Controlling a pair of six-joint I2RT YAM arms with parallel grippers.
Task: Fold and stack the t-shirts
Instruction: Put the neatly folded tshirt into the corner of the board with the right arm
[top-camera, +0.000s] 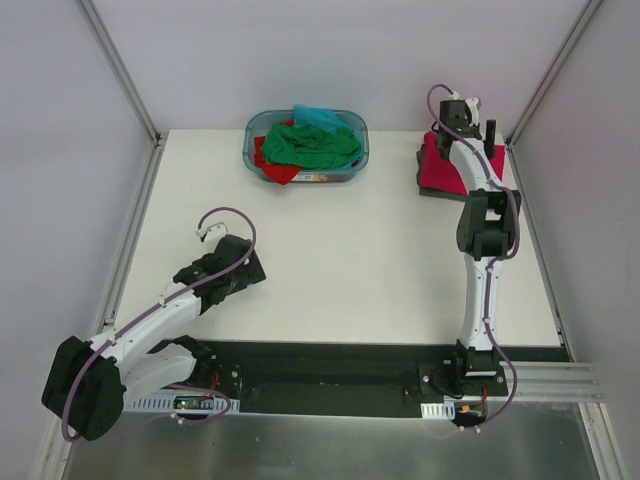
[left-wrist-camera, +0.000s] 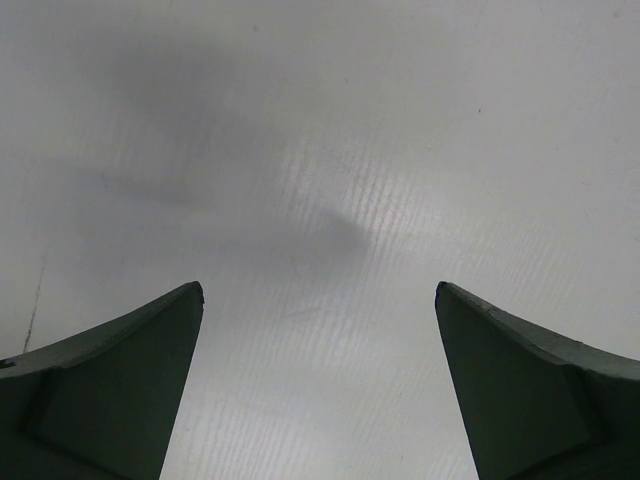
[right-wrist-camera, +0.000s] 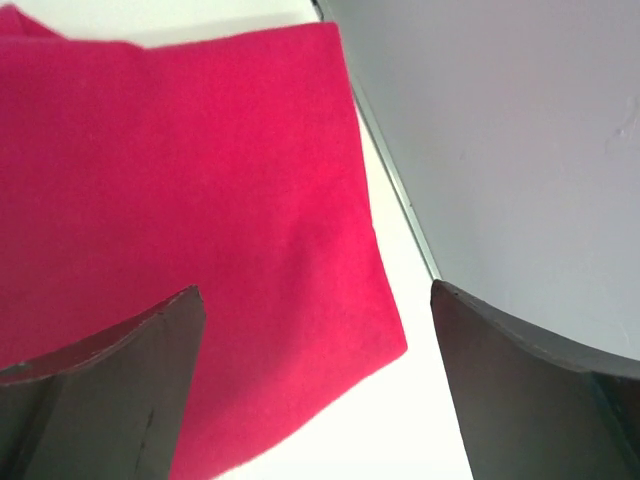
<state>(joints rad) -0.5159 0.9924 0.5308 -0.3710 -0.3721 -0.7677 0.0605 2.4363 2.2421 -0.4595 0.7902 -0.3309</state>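
Observation:
A folded crimson-pink t-shirt (top-camera: 440, 165) lies at the table's far right corner on top of a dark grey one (top-camera: 424, 187); it fills the left of the right wrist view (right-wrist-camera: 200, 200). My right gripper (top-camera: 470, 112) hovers open and empty over its far right corner (right-wrist-camera: 316, 300). A green t-shirt (top-camera: 312, 146), a red one (top-camera: 280, 172) and a teal one (top-camera: 318, 116) lie crumpled in the basket. My left gripper (top-camera: 252, 268) is open and empty over bare table at the near left (left-wrist-camera: 318, 295).
The blue-green plastic basket (top-camera: 361, 152) stands at the back centre. The enclosure wall (right-wrist-camera: 520, 150) and its metal frame rail (right-wrist-camera: 395, 190) run close beside the right gripper. A black strip (top-camera: 340, 368) edges the table's near side.

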